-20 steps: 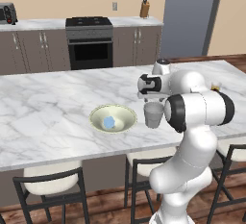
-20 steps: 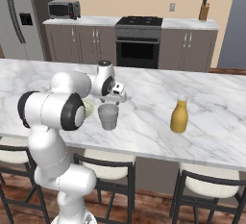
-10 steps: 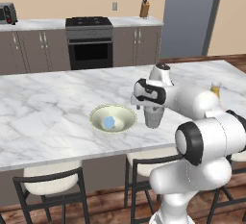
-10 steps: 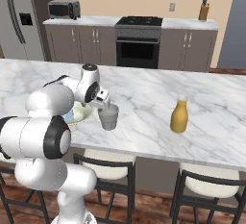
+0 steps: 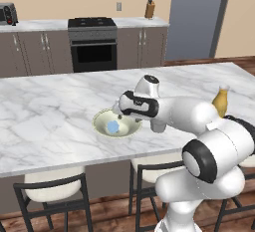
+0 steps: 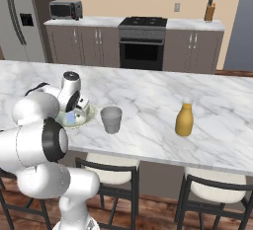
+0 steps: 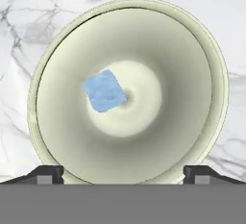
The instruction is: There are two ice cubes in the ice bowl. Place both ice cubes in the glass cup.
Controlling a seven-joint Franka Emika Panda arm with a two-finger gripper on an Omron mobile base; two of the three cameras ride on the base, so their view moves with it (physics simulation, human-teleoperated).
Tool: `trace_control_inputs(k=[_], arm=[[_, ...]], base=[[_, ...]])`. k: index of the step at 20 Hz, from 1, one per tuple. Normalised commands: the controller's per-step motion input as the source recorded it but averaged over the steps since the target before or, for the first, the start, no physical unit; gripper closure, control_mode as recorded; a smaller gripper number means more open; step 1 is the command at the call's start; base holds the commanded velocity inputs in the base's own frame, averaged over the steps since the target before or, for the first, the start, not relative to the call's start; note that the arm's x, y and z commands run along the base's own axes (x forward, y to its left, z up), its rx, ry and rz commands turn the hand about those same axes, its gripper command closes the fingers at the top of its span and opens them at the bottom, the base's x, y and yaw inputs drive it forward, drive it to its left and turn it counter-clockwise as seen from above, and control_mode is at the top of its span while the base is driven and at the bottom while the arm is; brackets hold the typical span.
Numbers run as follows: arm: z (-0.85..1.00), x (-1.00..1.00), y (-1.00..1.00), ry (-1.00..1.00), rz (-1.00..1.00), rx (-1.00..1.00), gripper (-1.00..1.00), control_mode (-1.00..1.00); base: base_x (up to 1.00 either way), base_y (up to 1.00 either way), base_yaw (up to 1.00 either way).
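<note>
Fingers: the fingers [image 7: 123, 172] stand spread wide and hold nothing; the two dark tips sit at opposite sides of the ice bowl's near rim, above it, with no contact visible.
Ice cube: one pale-blue ice cube [image 7: 104, 91] lies on the floor of the ice bowl, just off the bowl's centre, loose and apart from the fingers.
Second ice cube: not identifiable in the bowl; whether it lies inside the glass cup cannot be told, since the cup's interior is not resolved.
Ice bowl: the ice bowl [image 7: 211, 69] rests flat on the bench [image 5: 45, 121], partly below the hand. It is the landmark for the entries below.
Glass cup: the glass cup [image 6: 111, 119] stands upright on the bench just beside the ice bowl, on the side toward the orange bottle, apart from the rim.
Reason for pose: judged, the hand is over the bowl's edge with the fingers released so they can descend astride the remaining cube.
Arm: the arm [image 5: 174, 114] reaches from the base across the bench edge to the bowl.
Orange bottle: the orange bottle [image 6: 184, 118] stands upright well beyond the cup from the bowl; not part of the task.
Writing: no brand, label or legible text on the bowl, cup or bottle.
</note>
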Motion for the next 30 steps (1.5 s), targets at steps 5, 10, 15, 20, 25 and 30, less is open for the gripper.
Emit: trace_control_inputs(k=[5,10,15,20,25,30], arm=[[0.02,0.29,0.81,0.0,0.0,-0.03,-1.0,-1.0],[-0.03,0.25,0.26,0.0,0.01,-0.09,-1.0,-1.0],[-0.07,0.21,-0.08,0.0,0.03,-0.02,-1.0,-1.0],[-0.07,0.24,-0.15,0.01,0.0,0.0,-1.0,-1.0],[-0.16,0.15,0.01,0.08,0.01,-0.04,-1.0,-1.0],[-0.39,0.09,0.0,0.07,0.03,-0.08,-1.0,-1.0]], base=[[0.0,0.0,0.0],[0.0,0.0,0.0],[0.0,0.0,0.0],[0.0,0.0,0.0],[0.0,0.0,0.0],[0.0,0.0,0.0]])
